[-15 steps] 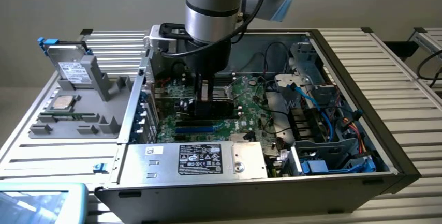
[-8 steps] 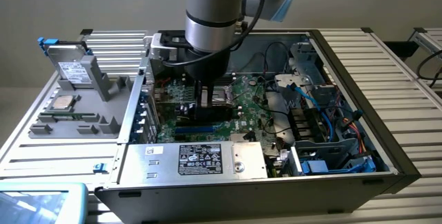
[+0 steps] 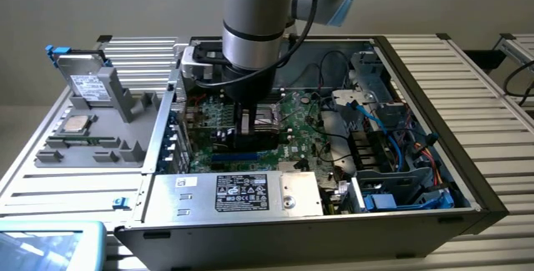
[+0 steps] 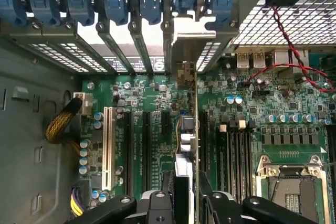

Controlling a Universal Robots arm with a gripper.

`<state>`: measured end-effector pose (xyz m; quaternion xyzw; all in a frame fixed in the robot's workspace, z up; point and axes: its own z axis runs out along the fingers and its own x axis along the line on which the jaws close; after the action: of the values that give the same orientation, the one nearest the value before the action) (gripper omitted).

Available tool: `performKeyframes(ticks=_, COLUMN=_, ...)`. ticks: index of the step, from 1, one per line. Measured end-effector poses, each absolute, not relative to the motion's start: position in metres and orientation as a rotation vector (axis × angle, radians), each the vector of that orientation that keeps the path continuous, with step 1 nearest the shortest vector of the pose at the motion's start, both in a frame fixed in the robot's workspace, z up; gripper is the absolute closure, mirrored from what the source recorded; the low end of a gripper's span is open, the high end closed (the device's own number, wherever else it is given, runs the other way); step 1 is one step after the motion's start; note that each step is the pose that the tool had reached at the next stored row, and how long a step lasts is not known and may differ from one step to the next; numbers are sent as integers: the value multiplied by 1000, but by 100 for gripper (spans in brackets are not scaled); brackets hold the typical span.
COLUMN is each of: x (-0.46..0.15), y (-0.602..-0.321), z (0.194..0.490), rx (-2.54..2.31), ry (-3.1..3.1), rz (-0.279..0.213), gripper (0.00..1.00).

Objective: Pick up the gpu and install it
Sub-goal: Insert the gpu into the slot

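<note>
Gripper [image 4: 184, 195] is clamping the gpu [image 4: 187, 129] edge-on above the motherboard [image 4: 247, 98].
Risk I'm seeing: the card going down slightly tilted, jamming and stressing the board.

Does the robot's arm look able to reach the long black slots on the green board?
Probably yes: the tool, shut on the gpu, hangs over those slots; the case is open and no cable crosses them.

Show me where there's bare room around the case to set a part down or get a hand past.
Bare: the ribbed table at the exterior view's right of the PC case, and the strip on the grey fixture's near side. Crowded: inside the case, where the gripper holds the gpu over the motherboard, with cables alongside.
</note>
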<state>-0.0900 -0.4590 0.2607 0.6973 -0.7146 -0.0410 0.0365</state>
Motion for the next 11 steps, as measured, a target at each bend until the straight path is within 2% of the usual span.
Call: performKeyframes(ticks=11, x=-94, y=-460, z=257, rx=2146, ry=-2198, rz=-136, gripper=71)
